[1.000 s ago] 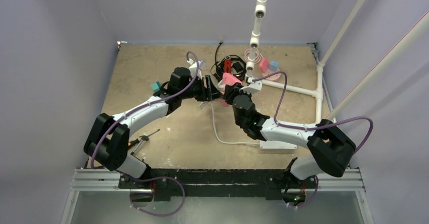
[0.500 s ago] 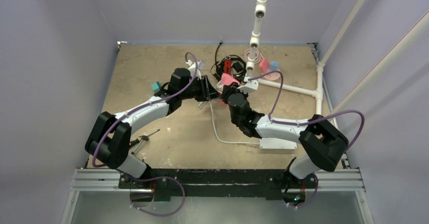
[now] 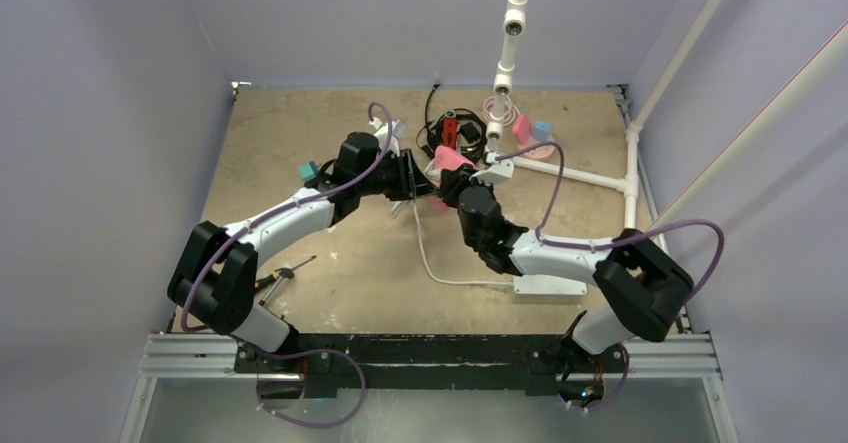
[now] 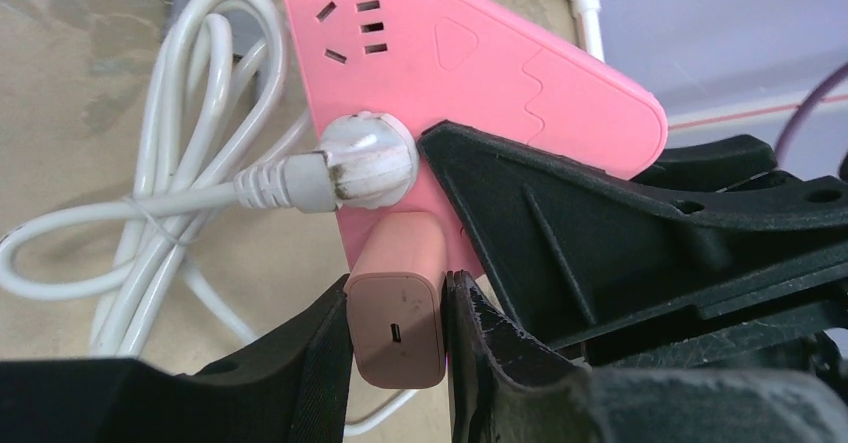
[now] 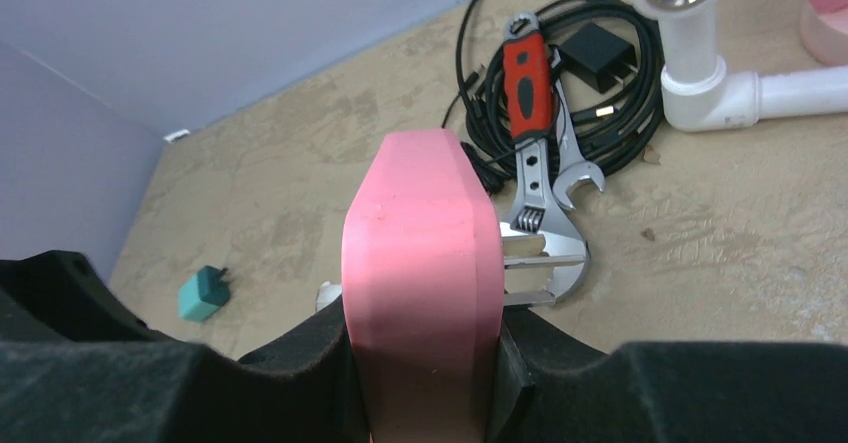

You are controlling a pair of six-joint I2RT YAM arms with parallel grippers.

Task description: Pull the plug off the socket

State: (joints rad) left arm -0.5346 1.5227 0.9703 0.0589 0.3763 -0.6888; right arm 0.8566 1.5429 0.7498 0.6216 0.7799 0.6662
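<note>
Bracing the pink socket point(image 5: 420, 233) edge-on in its grip above the tabletop point(image 3: 300, 133), the right gripper point(image 5: 422, 373) apparently steadies it so the left gripper point(image 4: 397, 348), clamped on the small pink plug point(image 4: 395, 263) seated in the socket's face beside a white corded plug point(image 4: 365, 158), can pull straight off.

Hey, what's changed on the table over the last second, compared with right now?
The right arm swung its elbow left, toward the table's middle, then eased back slightly. The pink power strip in the right gripper shifted a touch left with it. Nothing was visibly released. The left gripper closed on the pink charger, and the blue plug still sits on the pink disc.
</note>
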